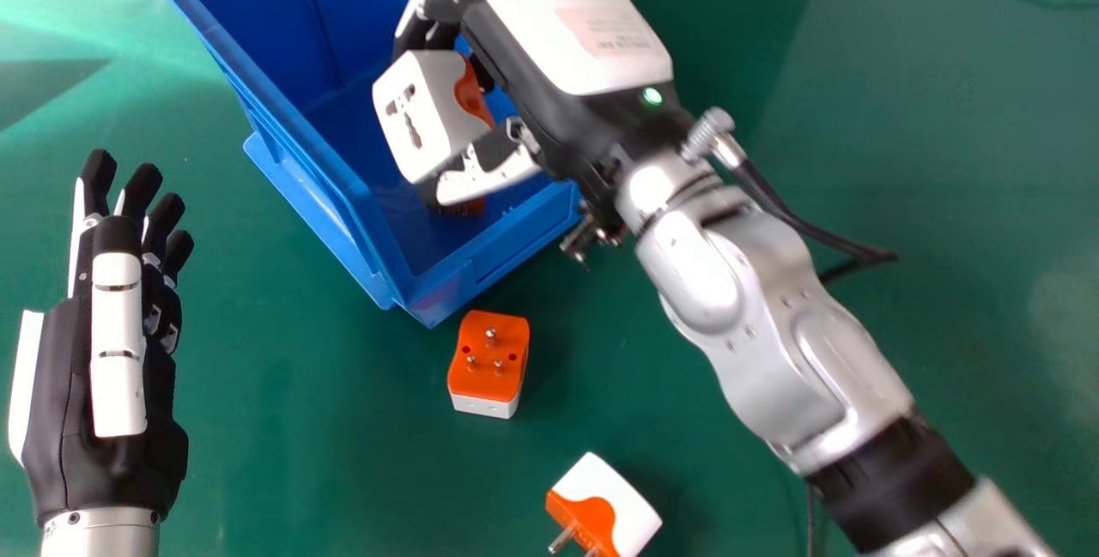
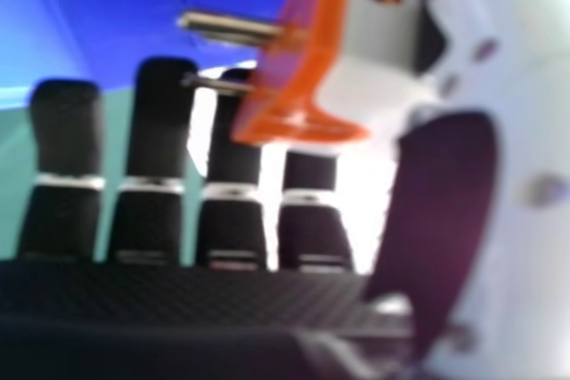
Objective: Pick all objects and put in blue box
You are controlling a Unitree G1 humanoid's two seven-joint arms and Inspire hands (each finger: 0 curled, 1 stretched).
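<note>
Partway done, pinches held adapter [image 1: 421, 115] with right hand [image 1: 571, 21] over blue box [image 1: 258, 33] with orange item [image 1: 466, 207] inside. Leaves pins-up adapter [image 1: 489, 347] and sideways adapter [image 1: 611, 499] to collect.

The right robot hand [image 1: 575, 33] had its fingers and thumb in a pinch, its silver forearm [image 1: 773, 325] slanting back rightward; well apart leftward, the left robot hand [image 1: 120, 342] held its fingers extended.
</note>
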